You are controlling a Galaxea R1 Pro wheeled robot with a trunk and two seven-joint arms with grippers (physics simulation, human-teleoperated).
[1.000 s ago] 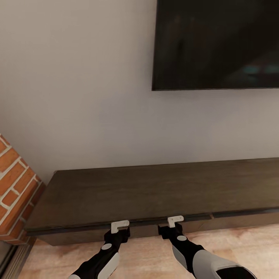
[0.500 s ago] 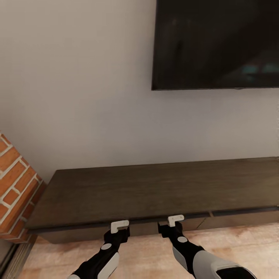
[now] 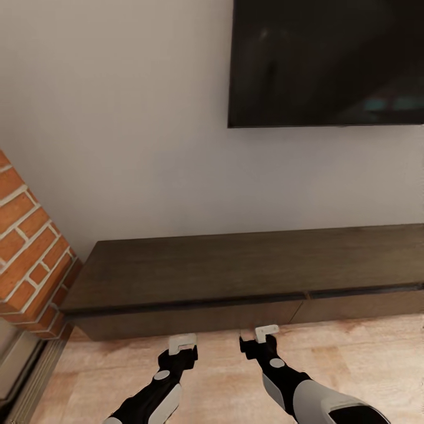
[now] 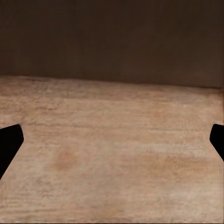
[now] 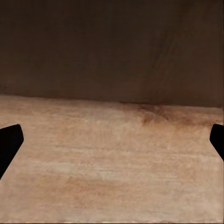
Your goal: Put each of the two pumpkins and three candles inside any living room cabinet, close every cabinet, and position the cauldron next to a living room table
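The long, low, dark brown cabinet (image 3: 235,274) runs along the wall, its flat drawer fronts (image 3: 194,318) shut and flush. My left gripper (image 3: 182,341) and right gripper (image 3: 267,333) hover side by side over the wooden floor, a short way in front of the left drawer, touching nothing. Both stand open and empty. Each wrist view looks at the floor and the base of the cabinet front (image 4: 112,42) (image 5: 112,46) between wide-spread fingertips (image 4: 9,144) (image 5: 9,144). The pumpkins, candles, cauldron and table are out of view.
A large black TV screen (image 3: 327,62) hangs on the pale wall above the cabinet. A red brick column (image 3: 32,259) stands at the cabinet's left end. Light wooden floor (image 3: 365,359) stretches in front of the cabinet.
The whole view has pulled back from the cabinet. My grippers, which were right at the left drawer front, now stand apart from it over the floor. That drawer front now looks flush.
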